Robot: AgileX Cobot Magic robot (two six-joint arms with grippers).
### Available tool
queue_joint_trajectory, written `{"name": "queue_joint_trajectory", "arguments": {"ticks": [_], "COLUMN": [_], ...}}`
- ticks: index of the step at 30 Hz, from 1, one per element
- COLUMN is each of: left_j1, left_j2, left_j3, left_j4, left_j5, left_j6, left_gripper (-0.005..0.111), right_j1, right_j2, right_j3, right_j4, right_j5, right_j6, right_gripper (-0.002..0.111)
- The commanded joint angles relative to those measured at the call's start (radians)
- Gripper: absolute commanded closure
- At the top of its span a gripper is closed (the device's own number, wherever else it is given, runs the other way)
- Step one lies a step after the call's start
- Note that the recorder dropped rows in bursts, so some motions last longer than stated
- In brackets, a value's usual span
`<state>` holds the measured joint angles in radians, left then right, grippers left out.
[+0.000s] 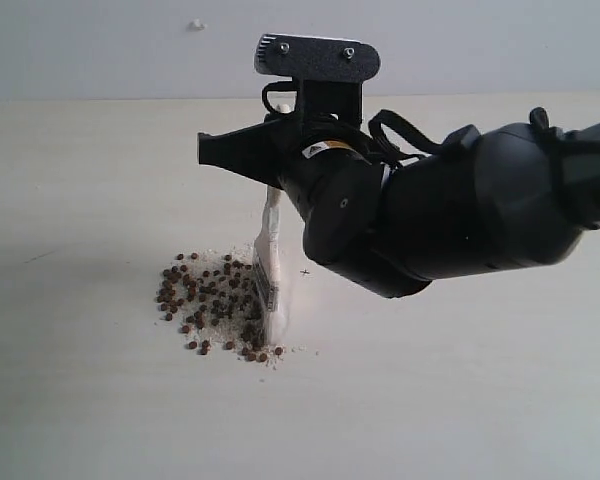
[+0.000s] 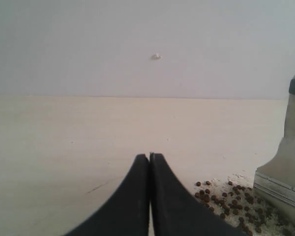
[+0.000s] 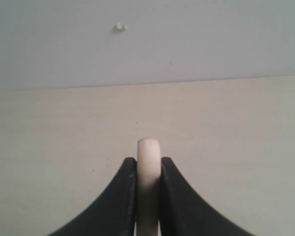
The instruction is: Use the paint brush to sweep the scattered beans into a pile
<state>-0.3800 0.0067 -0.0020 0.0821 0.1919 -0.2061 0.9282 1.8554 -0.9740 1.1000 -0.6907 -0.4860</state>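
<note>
The paint brush (image 1: 269, 262) stands upright on the pale table, its whitish bristles touching down at the right edge of the beans (image 1: 212, 298). The reddish-brown beans lie close together in a patch with pale crumbs among them. My right gripper (image 1: 276, 135) is shut on the brush's wooden handle (image 3: 148, 153), whose rounded end pokes out past the right gripper (image 3: 148, 162). My left gripper (image 2: 150, 156) is shut with nothing in it, high over the table to the left of the beans (image 2: 231, 201) and the brush (image 2: 285, 172). The left arm does not show in the exterior view.
The right arm's bulky black body (image 1: 450, 210) fills the middle right of the exterior view. A plain wall stands behind the table, with a small white speck (image 1: 196, 24) on it. Bare tabletop (image 1: 100, 200) spreads out around the beans.
</note>
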Motion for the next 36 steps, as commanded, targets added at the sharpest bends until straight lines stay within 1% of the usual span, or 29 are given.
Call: {"name": "queue_joint_trajectory", "arguments": {"ticks": [1, 4, 8, 11, 16, 19, 23, 25, 26, 27, 28, 30, 31, 33, 36], "left_j1": [0.003, 0.003, 0.003, 0.003, 0.003, 0.003, 0.003, 0.003, 0.003, 0.003, 0.003, 0.003, 0.003, 0.003, 0.003], "left_j2": [-0.003, -0.003, -0.003, -0.003, -0.003, -0.003, -0.003, -0.003, -0.003, -0.003, -0.003, -0.003, -0.003, -0.003, -0.003], "left_j3": [0.002, 0.002, 0.002, 0.002, 0.002, 0.002, 0.002, 0.002, 0.002, 0.002, 0.002, 0.002, 0.002, 0.002, 0.002], "left_j4": [-0.007, -0.007, -0.007, -0.007, -0.007, -0.007, -0.007, -0.007, -0.007, -0.007, -0.007, -0.007, -0.007, -0.007, -0.007], "left_j5": [0.000, 0.000, 0.000, 0.000, 0.000, 0.000, 0.000, 0.000, 0.000, 0.000, 0.000, 0.000, 0.000, 0.000, 0.000], "left_j6": [0.002, 0.002, 0.002, 0.002, 0.002, 0.002, 0.002, 0.002, 0.002, 0.002, 0.002, 0.002, 0.002, 0.002, 0.002], "left_gripper": [0.107, 0.107, 0.107, 0.107, 0.107, 0.107, 0.107, 0.107, 0.107, 0.107, 0.107, 0.107, 0.107, 0.107, 0.107], "right_j1": [0.003, 0.003, 0.003, 0.003, 0.003, 0.003, 0.097, 0.136, 0.142, 0.153, 0.153, 0.153, 0.153, 0.153, 0.153], "right_j2": [-0.025, -0.063, -0.130, -0.178, -0.215, -0.206, -0.165, -0.107, -0.081, -0.047, -0.036, -0.005, 0.009, 0.025, 0.037], "right_j3": [-0.002, -0.002, -0.002, -0.002, -0.002, 0.008, 0.029, 0.029, 0.029, 0.029, 0.029, 0.029, 0.029, 0.027, 0.005], "right_j4": [0.080, 0.122, 0.137, 0.209, 0.467, 0.615, 0.644, 0.644, 0.644, 0.617, 0.604, 0.544, 0.487, 0.415, 0.400], "right_j5": [-0.018, -0.046, -0.048, -0.092, -0.181, -0.168, -0.169, -0.177, -0.177, -0.172, -0.167, -0.141, -0.116, -0.108, -0.106], "right_j6": [-0.145, -0.277, -0.388, -0.548, -0.876, -0.943, -0.897, -0.786, -0.742, -0.652, -0.618, -0.475, -0.358, -0.241, -0.184], "right_gripper": [0.108, 0.108, 0.108, 0.108, 0.108, 0.108, 0.108, 0.108, 0.108, 0.108, 0.108, 0.108, 0.108, 0.108, 0.108]}}
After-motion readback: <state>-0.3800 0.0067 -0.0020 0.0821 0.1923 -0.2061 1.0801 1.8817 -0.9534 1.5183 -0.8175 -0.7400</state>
